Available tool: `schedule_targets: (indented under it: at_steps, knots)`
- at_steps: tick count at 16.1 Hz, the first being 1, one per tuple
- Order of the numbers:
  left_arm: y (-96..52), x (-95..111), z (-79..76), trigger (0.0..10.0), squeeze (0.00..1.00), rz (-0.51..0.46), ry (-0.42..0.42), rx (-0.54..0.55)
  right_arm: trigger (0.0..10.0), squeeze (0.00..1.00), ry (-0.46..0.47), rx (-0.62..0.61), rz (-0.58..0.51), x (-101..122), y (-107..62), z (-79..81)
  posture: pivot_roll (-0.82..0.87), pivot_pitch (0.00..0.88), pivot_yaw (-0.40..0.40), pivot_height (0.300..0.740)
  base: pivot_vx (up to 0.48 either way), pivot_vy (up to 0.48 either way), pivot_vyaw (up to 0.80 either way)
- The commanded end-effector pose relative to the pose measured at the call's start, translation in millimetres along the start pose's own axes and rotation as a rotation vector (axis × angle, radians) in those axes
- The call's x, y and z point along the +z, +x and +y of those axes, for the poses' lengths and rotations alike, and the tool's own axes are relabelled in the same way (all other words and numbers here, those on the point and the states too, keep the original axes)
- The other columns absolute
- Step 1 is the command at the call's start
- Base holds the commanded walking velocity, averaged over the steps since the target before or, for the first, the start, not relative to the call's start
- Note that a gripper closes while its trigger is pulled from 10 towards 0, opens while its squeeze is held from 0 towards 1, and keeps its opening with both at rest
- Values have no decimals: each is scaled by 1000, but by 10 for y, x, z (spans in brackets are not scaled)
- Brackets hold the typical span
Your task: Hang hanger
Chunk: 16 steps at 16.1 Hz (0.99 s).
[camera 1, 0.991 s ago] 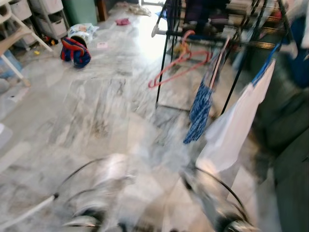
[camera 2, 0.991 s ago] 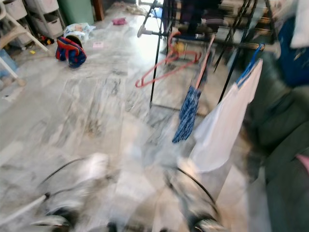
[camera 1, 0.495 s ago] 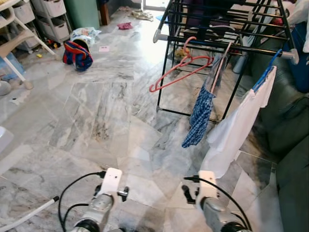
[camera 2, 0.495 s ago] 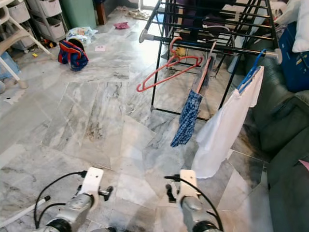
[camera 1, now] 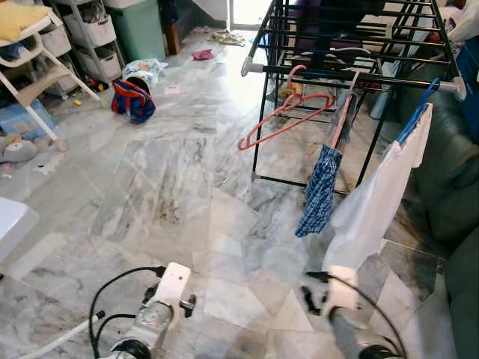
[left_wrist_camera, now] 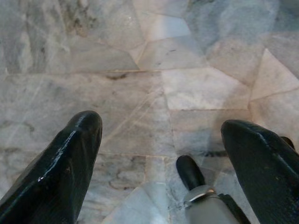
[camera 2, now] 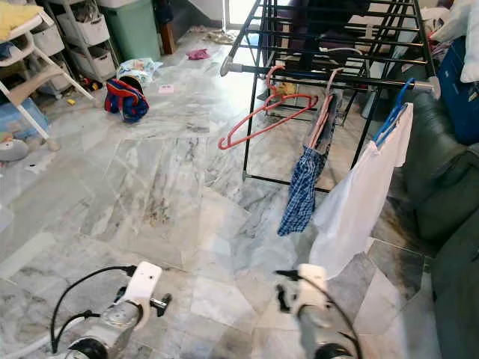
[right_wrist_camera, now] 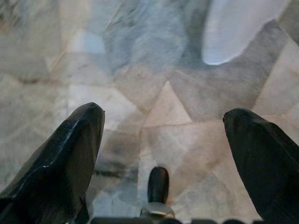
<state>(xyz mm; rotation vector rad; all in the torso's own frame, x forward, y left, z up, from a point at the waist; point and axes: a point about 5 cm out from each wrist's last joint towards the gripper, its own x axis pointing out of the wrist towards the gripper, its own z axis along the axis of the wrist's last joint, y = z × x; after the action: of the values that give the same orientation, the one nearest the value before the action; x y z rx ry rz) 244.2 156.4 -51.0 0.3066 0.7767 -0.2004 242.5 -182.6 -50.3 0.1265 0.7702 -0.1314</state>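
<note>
A red empty hanger (camera 1: 281,112) hangs tilted from the front rail of the black drying rack (camera 1: 352,75). Beside it on the same rail, a pink hanger holds blue checked shorts (camera 1: 320,191) and a blue hanger holds a white garment (camera 1: 374,213). Both my arms are low at the near edge, well short of the rack: left arm (camera 1: 166,295), right arm (camera 1: 340,307). My left gripper (left_wrist_camera: 161,123) is open over bare marble floor. My right gripper (right_wrist_camera: 163,112) is open too, with the white garment's hem (right_wrist_camera: 243,28) beyond it.
A dark sofa (camera 1: 449,187) stands to the right of the rack. At the back left are a red and blue bag (camera 1: 133,99), white storage drawers (camera 1: 93,34), a green bin (camera 1: 141,26) and a white high chair (camera 1: 30,67). Open marble floor (camera 1: 172,187) lies ahead.
The head view was blurred a second ago and has steadied, shifting as the camera moved. My right arm is slightly blurred. The hangers stay on the rail.
</note>
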Motion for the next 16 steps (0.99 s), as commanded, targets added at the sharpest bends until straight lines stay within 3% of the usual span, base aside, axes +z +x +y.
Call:
schedule_targets:
  at_steps: [1, 3, 5, 7, 9, 11, 14, 16]
  knots:
    - [3, -5, -39, 10000, 0, 13, 39, -21, 10000, 0, 21, -4, 10, -64, -14, -14, -34, 0, 29, 740, 0, 0, 0]
    - [5, 3, -70, 10000, 0, 11, 43, -39, 10000, 0, 50, 25, -18, -12, -7, 22, -41, 0, 15, 740, 0, 0, 0]
    - [6, 23, -43, 10000, 0, -6, 9, -6, 10000, 0, -8, 46, -21, 0, -5, 35, -36, 0, 10, 740, 0, 0, 0]
    - [4, 133, 90, 10000, 0, -92, -98, 42, 10000, 0, 78, 64, -130, 229, 12, 18, -18, 48, 5, 740, 0, 0, 0]
    - [-22, 257, 249, 10000, 0, -206, -85, 57, 10000, 0, 45, 131, -226, 382, 4, 99, 6, 83, -10, 740, 0, 0, 0]
    - [-64, 385, 451, 10000, 0, -303, -96, 90, 10000, 0, -42, 134, -317, 558, -5, 210, 83, 79, -51, 740, 0, 0, 0]
    - [-132, 698, 697, 10000, 0, -431, 16, 67, 10000, 0, -147, 257, -372, 891, -7, 407, 104, 85, -43, 740, 0, 0, 0]
    - [-151, 781, 776, 10000, 0, -437, 57, 28, 10000, 0, -269, 287, -430, 1062, -34, 465, 96, 91, -42, 740, 0, 0, 0]
